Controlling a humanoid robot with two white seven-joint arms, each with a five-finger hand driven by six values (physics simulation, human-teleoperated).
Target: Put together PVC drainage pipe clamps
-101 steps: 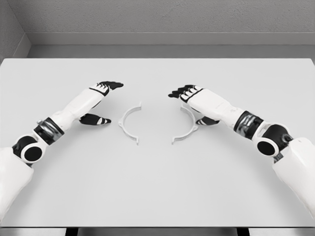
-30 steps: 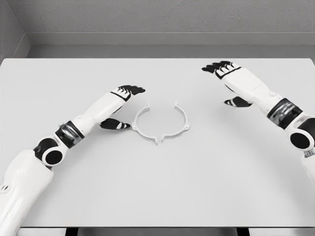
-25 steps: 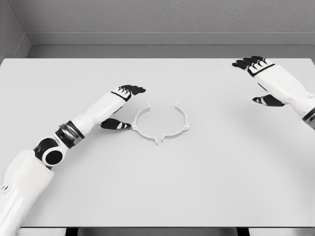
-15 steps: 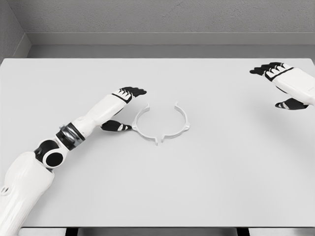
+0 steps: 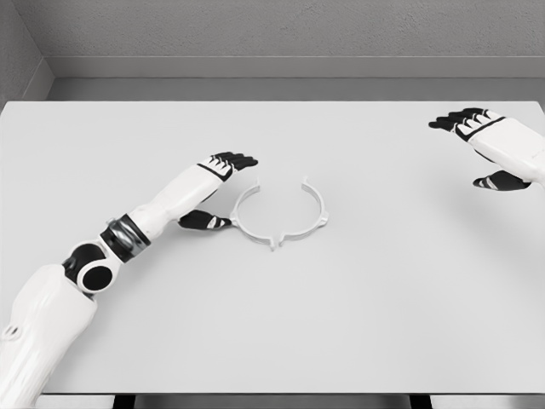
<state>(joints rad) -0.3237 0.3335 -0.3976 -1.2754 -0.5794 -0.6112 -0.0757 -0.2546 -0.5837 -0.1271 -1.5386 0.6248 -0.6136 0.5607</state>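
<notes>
White table [image 5: 281, 324], clamp ring [image 5: 279, 213] gapped, right robot hand [image 5: 494, 145] cropped at edge

Two thin white half-ring clamp pieces: left clamp half [image 5: 241, 213] and right clamp half [image 5: 313, 213]. Lying flat, facing each other as a near-closed ring. Meeting at the near ends; gap open at the far side. Small tabs outward.

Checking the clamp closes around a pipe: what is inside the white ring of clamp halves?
Inside the two white plastic half-ring clamp pieces only bare white table shows; no pipe. The left robot hand sits just outside, covering nothing inside the ring.
</notes>
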